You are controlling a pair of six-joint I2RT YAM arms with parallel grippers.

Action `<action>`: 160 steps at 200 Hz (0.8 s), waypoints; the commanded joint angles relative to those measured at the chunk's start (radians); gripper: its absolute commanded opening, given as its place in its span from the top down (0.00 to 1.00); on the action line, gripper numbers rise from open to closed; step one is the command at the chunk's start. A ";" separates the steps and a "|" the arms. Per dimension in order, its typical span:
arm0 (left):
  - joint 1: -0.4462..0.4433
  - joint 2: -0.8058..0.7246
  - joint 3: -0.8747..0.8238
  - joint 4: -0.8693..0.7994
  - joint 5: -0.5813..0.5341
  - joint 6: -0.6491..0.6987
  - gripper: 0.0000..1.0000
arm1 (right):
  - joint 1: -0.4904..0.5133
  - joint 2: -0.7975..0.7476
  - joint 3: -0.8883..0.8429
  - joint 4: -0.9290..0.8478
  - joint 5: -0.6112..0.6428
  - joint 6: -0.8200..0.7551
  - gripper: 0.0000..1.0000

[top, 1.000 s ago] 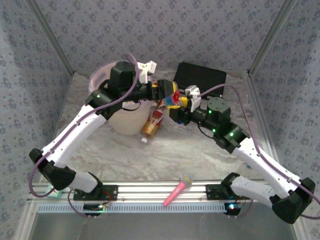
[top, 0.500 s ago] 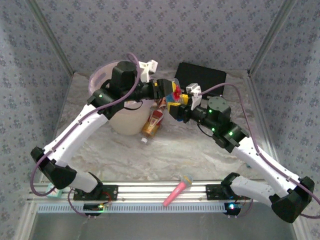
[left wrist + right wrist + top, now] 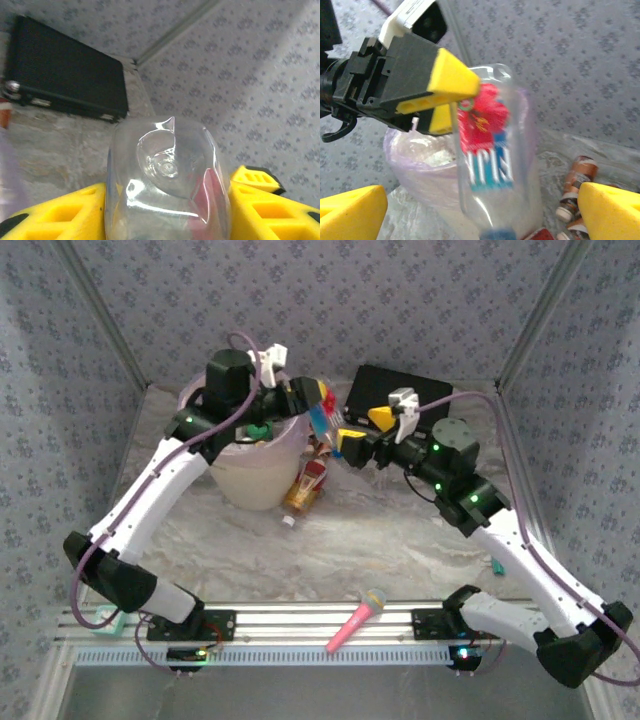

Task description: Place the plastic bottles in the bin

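Note:
A clear plastic bottle (image 3: 322, 412) with a red and blue label and a blue cap hangs cap down at the right rim of the pale-pink bin (image 3: 250, 480). My left gripper (image 3: 312, 403) is shut on its base end. In the left wrist view the bottle's clear bottom (image 3: 167, 175) fills the gap between the yellow fingers (image 3: 55, 215). My right gripper (image 3: 360, 428) stands open just right of it, its yellow fingertips (image 3: 612, 210) wide apart on either side of the bottle (image 3: 492, 160) and not touching it. More bottles (image 3: 308, 485), some orange-brown (image 3: 577, 185), lie beside the bin. A green one (image 3: 260, 430) lies inside it.
A flat black case (image 3: 400, 392) lies at the back right, behind the right gripper. A pink toy microphone (image 3: 355, 620) rests on the front rail. A small white cap (image 3: 288, 521) sits on an orange-brown bottle beside the bin.
The right gripper has opened and let go of the bottle. The left gripper has closed on it and swung it left to the bin's rim. The right gripper drew back a little.

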 commanded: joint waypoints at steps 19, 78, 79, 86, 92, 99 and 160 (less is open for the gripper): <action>0.201 -0.035 0.096 -0.001 0.065 -0.012 0.47 | -0.111 -0.088 0.018 -0.249 0.077 0.056 0.00; 0.401 0.031 0.245 -0.217 0.030 0.095 0.52 | -0.275 -0.159 -0.120 -0.348 0.013 0.129 0.01; 0.402 0.033 0.247 -0.221 0.030 0.097 0.52 | -0.276 -0.159 -0.121 -0.350 0.012 0.130 0.01; 0.402 0.056 0.261 -0.248 0.033 0.116 0.52 | -0.288 -0.158 -0.126 -0.360 0.007 0.130 0.01; 0.402 0.077 0.273 -0.269 0.039 0.130 0.52 | -0.294 -0.158 -0.127 -0.368 0.003 0.128 0.01; 0.402 0.102 0.287 -0.299 0.051 0.144 0.54 | -0.302 -0.160 -0.129 -0.377 -0.003 0.126 0.01; 0.399 0.248 0.330 -0.427 0.114 0.254 0.59 | -0.319 -0.144 -0.145 -0.392 -0.015 0.120 0.01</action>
